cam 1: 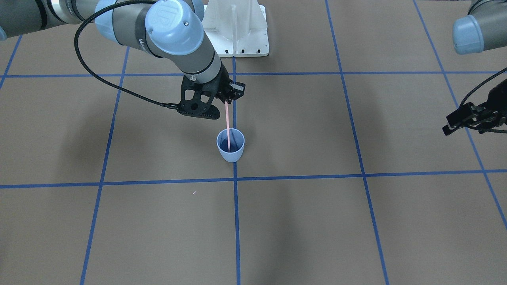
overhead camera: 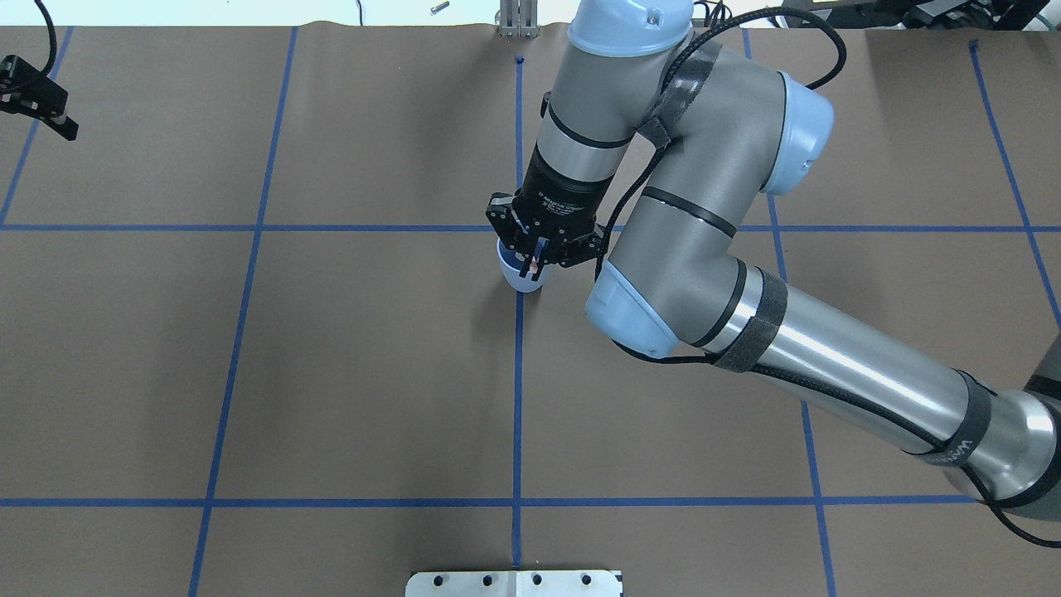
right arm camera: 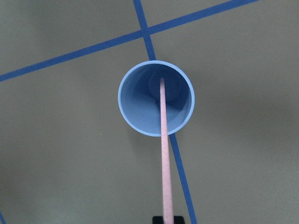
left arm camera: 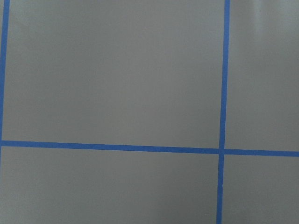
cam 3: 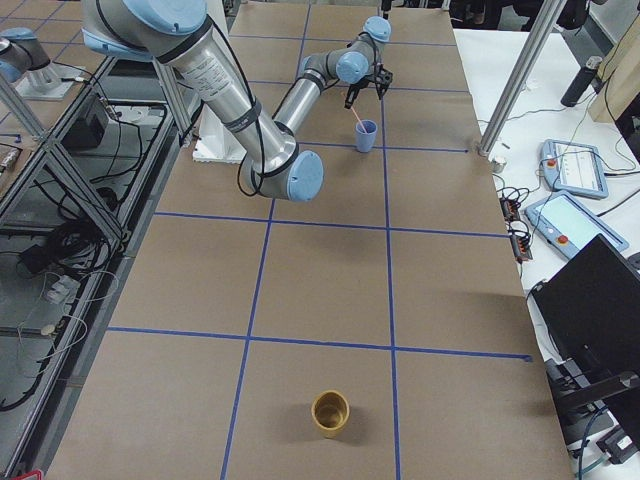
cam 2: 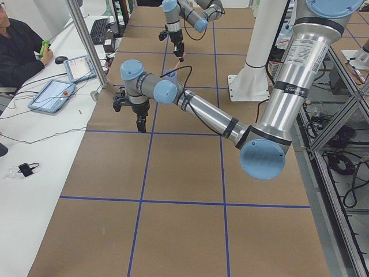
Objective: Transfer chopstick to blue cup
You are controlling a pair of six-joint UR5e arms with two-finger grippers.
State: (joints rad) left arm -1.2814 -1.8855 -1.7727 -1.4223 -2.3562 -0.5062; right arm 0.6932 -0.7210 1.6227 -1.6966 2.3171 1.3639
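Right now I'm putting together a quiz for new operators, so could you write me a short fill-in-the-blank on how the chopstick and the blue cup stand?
1. The chopstick is clamped at its top in the ____ arm's jaws.
2. Its lower end sits ____ the blue cup.
3. The cup stands upright on a ____ tape line on the brown table.

Missing words: right; inside; blue.
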